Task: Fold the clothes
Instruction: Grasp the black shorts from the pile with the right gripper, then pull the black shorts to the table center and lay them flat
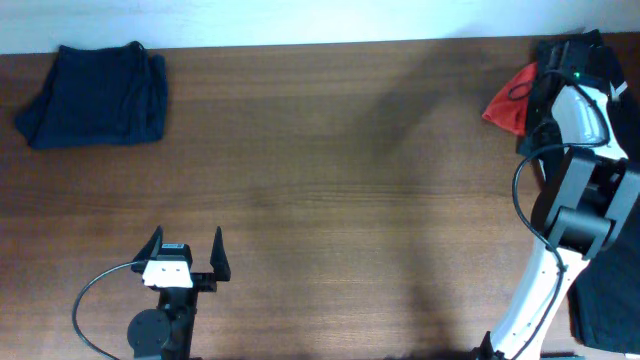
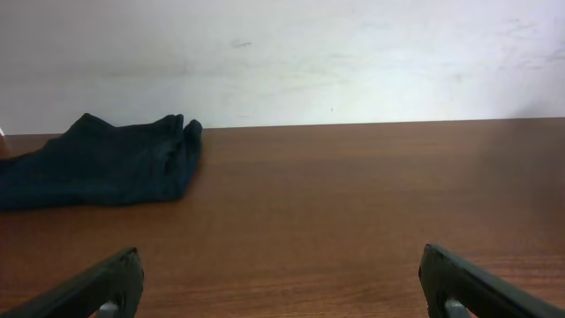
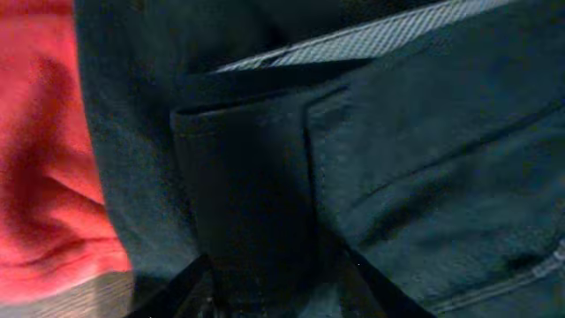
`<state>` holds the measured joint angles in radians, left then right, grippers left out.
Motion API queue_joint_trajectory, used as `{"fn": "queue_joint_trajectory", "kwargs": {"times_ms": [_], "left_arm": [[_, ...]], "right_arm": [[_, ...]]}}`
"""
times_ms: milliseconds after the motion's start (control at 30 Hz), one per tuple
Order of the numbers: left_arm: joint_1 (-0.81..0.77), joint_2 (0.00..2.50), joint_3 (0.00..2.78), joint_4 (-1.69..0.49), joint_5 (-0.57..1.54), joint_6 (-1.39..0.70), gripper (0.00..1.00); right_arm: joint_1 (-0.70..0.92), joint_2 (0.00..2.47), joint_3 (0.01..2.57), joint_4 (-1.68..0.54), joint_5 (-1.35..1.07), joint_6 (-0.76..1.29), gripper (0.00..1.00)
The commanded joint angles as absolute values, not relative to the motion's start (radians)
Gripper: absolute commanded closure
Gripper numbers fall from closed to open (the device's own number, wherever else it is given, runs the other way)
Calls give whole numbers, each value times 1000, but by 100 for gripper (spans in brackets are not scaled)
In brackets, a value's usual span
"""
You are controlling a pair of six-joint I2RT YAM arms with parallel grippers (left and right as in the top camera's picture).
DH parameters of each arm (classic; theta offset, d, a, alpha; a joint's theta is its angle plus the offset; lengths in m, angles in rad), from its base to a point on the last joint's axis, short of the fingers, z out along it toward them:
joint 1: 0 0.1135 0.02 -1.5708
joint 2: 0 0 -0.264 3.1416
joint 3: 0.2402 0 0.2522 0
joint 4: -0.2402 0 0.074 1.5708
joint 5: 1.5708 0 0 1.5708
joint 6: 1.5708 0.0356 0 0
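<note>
A folded navy garment (image 1: pixel 95 95) lies at the table's far left corner; it also shows in the left wrist view (image 2: pixel 97 163). My left gripper (image 1: pixel 187 255) is open and empty near the front edge, well apart from it (image 2: pixel 282 287). My right gripper (image 1: pixel 560 55) is down in a pile of clothes at the far right corner. In the right wrist view its fingers (image 3: pixel 278 283) close round a fold of a black garment (image 3: pixel 256 194) lying on dark navy fabric (image 3: pixel 433 150). A red-orange piece (image 1: pixel 510 100) lies just left of it (image 3: pixel 44 159).
The brown wooden table (image 1: pixel 330 200) meets a white wall at the back (image 2: pixel 282 53). Another dark garment (image 1: pixel 605 305) lies at the front right, beside the right arm's base (image 1: pixel 530 310). A cable loops by the left arm's base (image 1: pixel 90 300).
</note>
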<state>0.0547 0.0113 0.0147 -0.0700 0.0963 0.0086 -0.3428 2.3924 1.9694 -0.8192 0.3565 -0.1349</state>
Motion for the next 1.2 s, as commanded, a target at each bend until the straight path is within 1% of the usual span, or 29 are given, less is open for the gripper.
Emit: {"fn": "queue_joint_trajectory", "kwargs": {"times_ms": [0,67,100,133,167,200,233,333,367,400,467,567,600,633,733,767,867,900,967,1033,1100,1133,1167], "left_arm": [[60,8,9,-72,96,27,1],[60,8,9,-72,96,27,1],[60,8,9,-72,96,27,1],[60,8,9,-72,96,27,1],[60,8,9,-72,96,27,1],[60,8,9,-72,96,27,0],[60,8,9,-72,96,27,1],[60,8,9,-72,96,27,1],[60,8,9,-72,96,27,1],[60,8,9,-72,96,27,1],[60,8,9,-72,96,27,1],[60,8,9,-72,96,27,1],[60,8,9,-72,96,27,1],[60,8,9,-72,96,27,1],[60,8,9,-72,96,27,1],[60,8,9,-72,96,27,1],[60,8,9,-72,96,27,1],[60,8,9,-72,96,27,1],[60,8,9,-72,96,27,1],[60,8,9,-72,96,27,1],[60,8,9,-72,96,27,1],[60,8,9,-72,96,27,1],[60,8,9,-72,96,27,1]], "right_arm": [[-343,2441,1984,-815,348,-138,53],[-343,2441,1984,-807,352,-142,55],[-343,2441,1985,-807,352,-142,70],[-343,2441,1985,-807,358,-142,75],[-343,2441,1985,-808,387,-142,84],[-343,2441,1985,-809,398,-142,88],[-343,2441,1985,-809,397,-142,90],[-343,2441,2001,-824,397,-141,92],[-343,2441,2023,-842,397,-141,87],[-343,2441,2037,-856,397,-141,78],[-343,2441,2038,-870,396,-141,75],[-343,2442,2035,-865,344,-141,76],[-343,2442,2030,-856,344,-142,87],[-344,2443,2030,-851,344,-141,96],[-361,2441,2041,-852,351,-101,96],[-374,2440,2077,-880,350,-70,96],[-385,2437,2165,-963,337,-70,96],[-385,2430,2167,-971,296,-67,96],[-385,2412,2168,-973,295,15,96],[-379,2341,2168,-962,268,46,96],[-364,2249,2168,-950,159,47,96],[-344,2179,2168,-951,78,88,96],[-317,2135,2168,-958,80,92,96]]}}
